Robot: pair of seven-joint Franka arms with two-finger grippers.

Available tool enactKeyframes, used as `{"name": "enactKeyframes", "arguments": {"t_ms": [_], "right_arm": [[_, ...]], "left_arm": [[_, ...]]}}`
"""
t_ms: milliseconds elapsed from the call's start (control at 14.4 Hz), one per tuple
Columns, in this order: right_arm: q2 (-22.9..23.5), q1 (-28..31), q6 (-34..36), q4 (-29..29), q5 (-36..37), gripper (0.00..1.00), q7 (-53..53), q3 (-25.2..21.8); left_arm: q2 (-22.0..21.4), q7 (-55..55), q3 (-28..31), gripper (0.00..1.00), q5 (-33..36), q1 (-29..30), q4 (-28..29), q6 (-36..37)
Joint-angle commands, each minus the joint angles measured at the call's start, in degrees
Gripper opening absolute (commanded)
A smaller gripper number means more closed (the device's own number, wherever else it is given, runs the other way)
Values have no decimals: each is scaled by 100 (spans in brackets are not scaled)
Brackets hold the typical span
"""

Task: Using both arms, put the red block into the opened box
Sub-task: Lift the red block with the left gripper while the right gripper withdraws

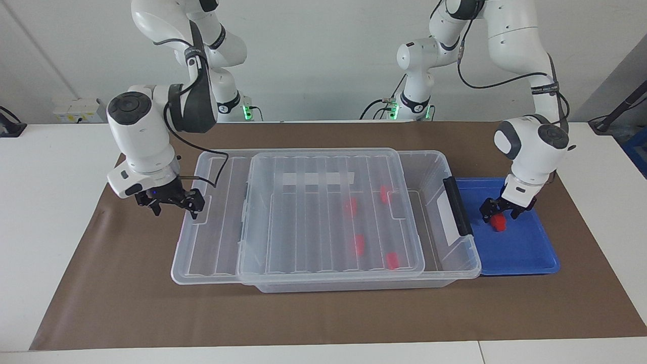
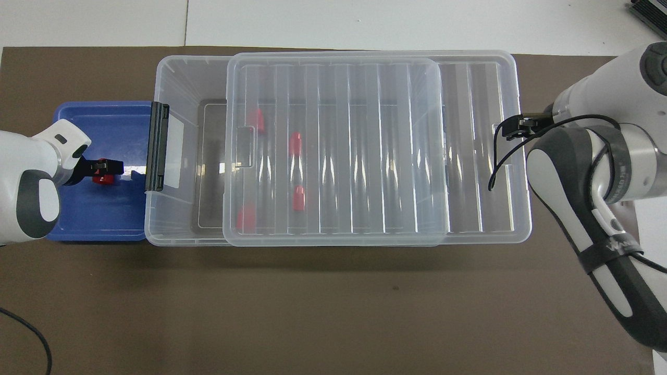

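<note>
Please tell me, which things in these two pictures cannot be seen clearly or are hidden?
- Overhead view: the red block on the blue tray is mostly covered by the left claw.
- Both views: the four red blocks in the box are blurred by the ribbed lid.
- Facing view: whether the right claw touches the lid is unclear.

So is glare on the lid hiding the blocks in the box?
Overhead view: bright streaks run down the lid's ribs, yet four red blocks show through, hazy. Facing view: softer sheen, blocks blurred but countable. The red block in the blue tray is crisp.
</note>
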State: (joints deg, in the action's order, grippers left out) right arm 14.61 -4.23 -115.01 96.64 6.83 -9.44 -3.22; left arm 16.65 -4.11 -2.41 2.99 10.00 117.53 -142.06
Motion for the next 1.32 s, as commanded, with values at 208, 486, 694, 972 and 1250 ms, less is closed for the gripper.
{"name": "enactKeyframes", "arguments": {"t_ms": [208, 486, 694, 972, 1250], "right_arm": [[-63, 247, 242, 22, 336, 100, 101, 23], [-116, 335, 295, 22, 336, 100, 224, 14], [-186, 327, 365, 4, 345, 100, 224, 23], [-195, 344, 383, 13, 345, 100, 319, 6], [-204, 441, 418, 4, 354, 100, 443, -3]], "left_arm": [[66, -98, -32, 98, -26, 55, 25, -137], [75, -90, -32, 74, -26, 55, 42, -155], [75, -46, -32, 28, -26, 55, -19, -59], [22, -37, -40, 8, -26, -59, -948, 1370], [-232, 200, -67, 8, -26, -191, -1661, 2672]]}}
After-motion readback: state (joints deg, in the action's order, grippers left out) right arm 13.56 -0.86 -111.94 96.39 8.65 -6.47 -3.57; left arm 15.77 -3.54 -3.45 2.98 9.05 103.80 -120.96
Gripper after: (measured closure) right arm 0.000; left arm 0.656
